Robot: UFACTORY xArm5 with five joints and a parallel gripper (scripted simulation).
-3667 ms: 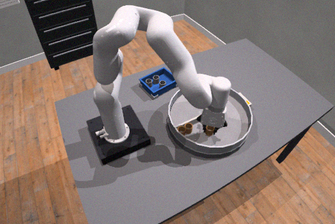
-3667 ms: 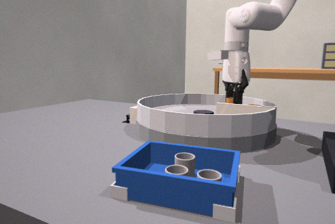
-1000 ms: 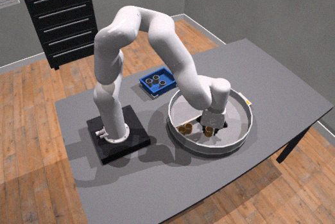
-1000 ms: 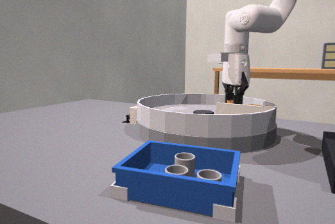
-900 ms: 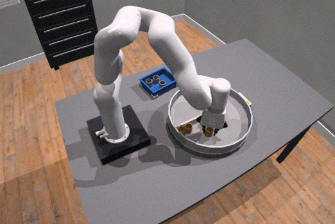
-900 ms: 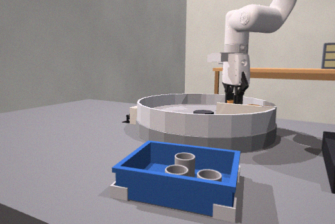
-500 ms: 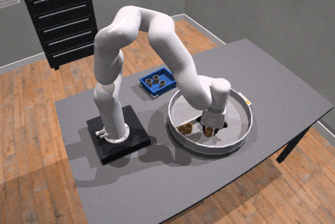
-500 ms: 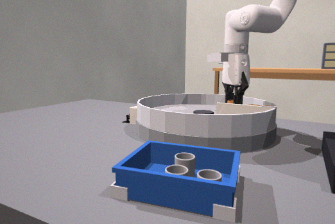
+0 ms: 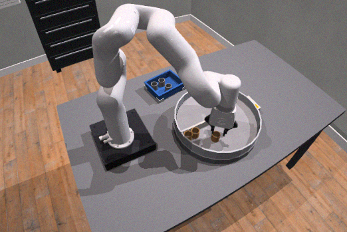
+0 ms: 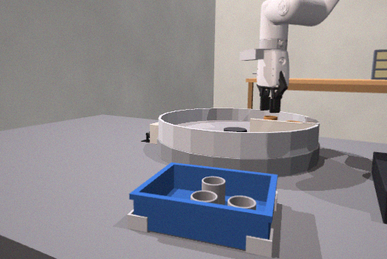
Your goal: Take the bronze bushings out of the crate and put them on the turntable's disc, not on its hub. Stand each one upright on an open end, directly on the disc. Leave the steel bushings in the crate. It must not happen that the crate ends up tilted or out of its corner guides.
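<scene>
The hand (image 9: 219, 133) hangs half open w/ nothing in it, just above the 3rd bronze bushing (image 9: 215, 135) standing on the disc (image 9: 244, 122). Should lift straight up, no bumps.

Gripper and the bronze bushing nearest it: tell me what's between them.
Nothing. In the exterior view the open gripper hangs above the bronze bushing standing on the disc, with only empty air between.
</scene>
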